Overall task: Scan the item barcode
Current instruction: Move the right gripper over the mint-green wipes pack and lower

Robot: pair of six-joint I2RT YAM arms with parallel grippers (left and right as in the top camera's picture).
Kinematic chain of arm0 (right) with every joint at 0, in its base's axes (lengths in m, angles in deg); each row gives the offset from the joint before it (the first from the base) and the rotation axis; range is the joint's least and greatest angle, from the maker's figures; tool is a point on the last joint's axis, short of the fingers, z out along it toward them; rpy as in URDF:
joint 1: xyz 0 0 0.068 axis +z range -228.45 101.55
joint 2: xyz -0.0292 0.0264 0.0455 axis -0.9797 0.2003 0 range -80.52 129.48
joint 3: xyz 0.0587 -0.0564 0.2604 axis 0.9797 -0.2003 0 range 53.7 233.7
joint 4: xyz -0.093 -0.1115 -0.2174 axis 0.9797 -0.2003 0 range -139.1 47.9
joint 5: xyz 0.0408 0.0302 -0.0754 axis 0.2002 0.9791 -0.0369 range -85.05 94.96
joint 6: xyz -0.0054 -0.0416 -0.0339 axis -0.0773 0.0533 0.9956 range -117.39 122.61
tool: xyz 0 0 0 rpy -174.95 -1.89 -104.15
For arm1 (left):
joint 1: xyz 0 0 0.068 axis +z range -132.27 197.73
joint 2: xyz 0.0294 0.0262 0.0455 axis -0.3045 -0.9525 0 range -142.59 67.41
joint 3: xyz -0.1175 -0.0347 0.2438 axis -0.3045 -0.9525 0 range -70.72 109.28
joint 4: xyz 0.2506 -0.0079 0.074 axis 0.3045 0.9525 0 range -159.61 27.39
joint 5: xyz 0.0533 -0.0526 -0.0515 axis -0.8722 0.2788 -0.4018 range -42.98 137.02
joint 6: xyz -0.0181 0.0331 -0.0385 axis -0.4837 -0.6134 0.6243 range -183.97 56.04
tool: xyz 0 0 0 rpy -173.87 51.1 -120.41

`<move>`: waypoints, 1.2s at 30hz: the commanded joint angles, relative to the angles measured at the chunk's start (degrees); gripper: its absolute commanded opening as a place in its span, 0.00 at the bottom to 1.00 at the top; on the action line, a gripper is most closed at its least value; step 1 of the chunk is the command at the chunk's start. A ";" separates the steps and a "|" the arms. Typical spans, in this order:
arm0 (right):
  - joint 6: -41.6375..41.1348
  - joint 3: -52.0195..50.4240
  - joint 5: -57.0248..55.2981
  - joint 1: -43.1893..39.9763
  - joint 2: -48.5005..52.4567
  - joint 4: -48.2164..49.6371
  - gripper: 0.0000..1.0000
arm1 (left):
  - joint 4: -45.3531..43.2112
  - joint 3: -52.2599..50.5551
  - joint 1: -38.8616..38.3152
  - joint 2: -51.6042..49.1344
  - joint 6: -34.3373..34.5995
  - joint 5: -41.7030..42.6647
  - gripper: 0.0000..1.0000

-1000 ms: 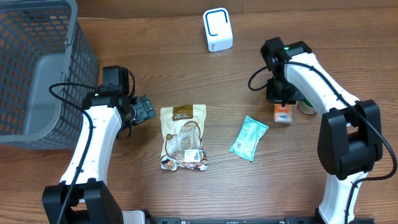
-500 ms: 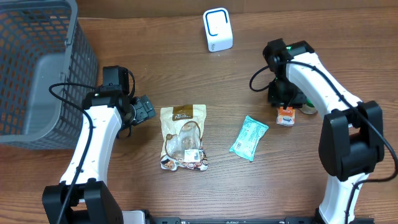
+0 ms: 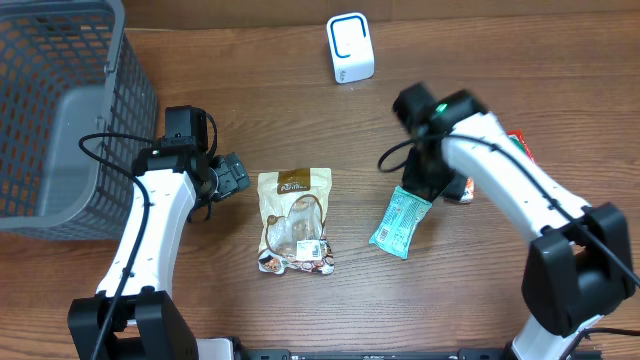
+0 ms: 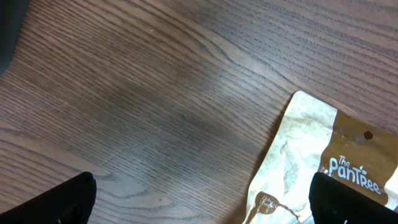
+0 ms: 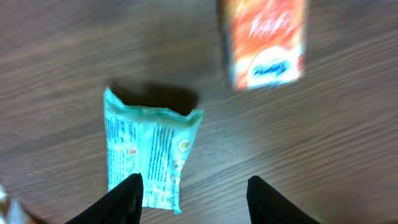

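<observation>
- A brown wooden bench (image 3: 330, 120) carries everything. A grey basket (image 3: 60, 110) stands at its far left, and a white device (image 3: 350, 47), which I take for the scanner, stands in the middle of the far edge.
- Several items lie flat on the wood, among them a beige pouch (image 3: 295, 220), a teal packet (image 3: 398, 225) to the right of it, and an orange carton (image 5: 264, 40) just past the packet's upper end. Nothing holds any of them.
- The right tool (image 5: 194, 183) hangs over the packet's upper end. Its fingers stand apart and nothing is between them.
- The left tool (image 4: 199, 193) is spread wide and empty, near the upper left corner of the pouch.
- I see no barcode clearly on any item.
- In my judgement the step in hand is the reach for the teal packet, so no scan of it is done yet.
- The next move calls for lowering the right tool, closing it on the thin edge of the packet without sliding it, and then lifting and turning the printed code toward the white device.
</observation>
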 commanded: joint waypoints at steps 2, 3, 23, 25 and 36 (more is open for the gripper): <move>-4.70 -7.48 3.39 3.96 -0.26 5.68 0.57 | -0.04 0.83 0.11 0.13 -0.66 -0.61 1.00; -5.57 -9.38 3.43 4.44 -0.26 7.10 0.58 | -0.04 0.83 0.11 0.13 -0.66 -0.61 1.00; -8.55 -20.31 23.34 4.87 -0.26 31.61 0.55 | -0.04 0.83 0.11 0.13 -0.66 -0.61 1.00; -8.52 -20.20 24.39 4.87 -0.26 31.76 0.50 | -0.04 0.83 0.11 0.13 -0.66 -0.61 1.00; -6.43 -17.14 22.16 3.58 -4.07 32.28 0.49 | -0.04 0.83 0.11 0.13 -0.66 -0.61 1.00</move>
